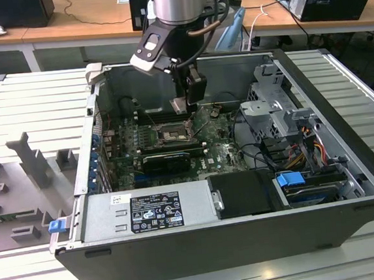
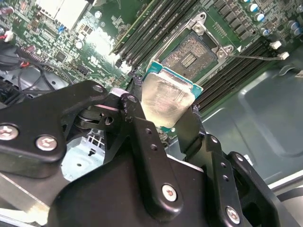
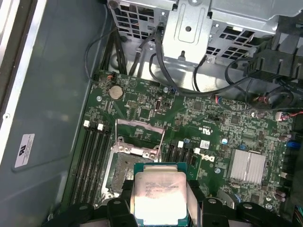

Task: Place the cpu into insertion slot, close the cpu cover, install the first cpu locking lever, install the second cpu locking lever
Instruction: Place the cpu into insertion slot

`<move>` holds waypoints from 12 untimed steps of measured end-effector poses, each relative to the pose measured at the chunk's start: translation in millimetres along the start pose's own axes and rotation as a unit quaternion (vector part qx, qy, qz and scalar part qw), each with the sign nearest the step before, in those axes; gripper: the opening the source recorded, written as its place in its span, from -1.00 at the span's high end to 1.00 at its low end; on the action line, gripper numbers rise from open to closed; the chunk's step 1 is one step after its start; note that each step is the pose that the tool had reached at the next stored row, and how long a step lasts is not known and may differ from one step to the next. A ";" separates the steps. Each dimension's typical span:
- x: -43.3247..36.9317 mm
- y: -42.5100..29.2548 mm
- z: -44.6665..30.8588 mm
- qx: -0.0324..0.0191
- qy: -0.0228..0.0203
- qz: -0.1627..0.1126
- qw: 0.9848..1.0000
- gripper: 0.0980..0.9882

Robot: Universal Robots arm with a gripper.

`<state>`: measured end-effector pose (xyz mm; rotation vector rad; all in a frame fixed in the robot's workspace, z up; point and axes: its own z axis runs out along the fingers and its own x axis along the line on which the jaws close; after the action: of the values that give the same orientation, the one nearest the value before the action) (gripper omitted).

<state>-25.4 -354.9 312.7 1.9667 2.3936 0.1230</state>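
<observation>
Gripper (image 2: 165,126) is pinching the cpu (image 2: 166,94) by its edges between 2 black fingers (image 2: 138,130), hanging it above the insertion slot (image 3: 124,166), clear of it. It seems to be sitting tilted, so any skewed descent is risking bent socket contacts or a slip. Faint print is showing on its lid; a white sticker (image 3: 24,150) is marking the case wall (image 3: 52,94).

A case (image 1: 332,111) is set on a table (image 1: 33,101), and a motherboard (image 1: 226,151) is laid in it. In the exterior view, the insertion slot (image 1: 172,136) is placed on the motherboard, with a graphics card (image 1: 166,160) just before it, a power supply (image 1: 147,212) nearer still, and a drive cage (image 1: 278,115) at the exterior view's right. The cpu (image 3: 160,196) is held in the gripper (image 1: 185,103) above the slot, apart from it. The cpu cover (image 3: 140,137) is stood open at the slot's edge.
</observation>
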 end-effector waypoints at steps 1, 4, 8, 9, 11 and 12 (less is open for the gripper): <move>0.0 0.0 0.2 0.000 -0.001 0.008 1.000 0.03; -0.1 -0.1 0.8 -0.001 -0.003 0.037 0.999 0.03; -0.1 -0.2 2.3 -0.001 -0.004 0.044 0.999 0.03; -0.1 -0.3 2.8 -0.001 -0.004 0.044 0.999 0.03; -0.1 -0.3 3.5 -0.001 -0.004 0.044 0.999 0.03; -0.1 -0.4 4.3 -0.001 -0.004 0.044 0.999 0.03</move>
<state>-25.4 -355.0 308.3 2.0685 2.3016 0.1197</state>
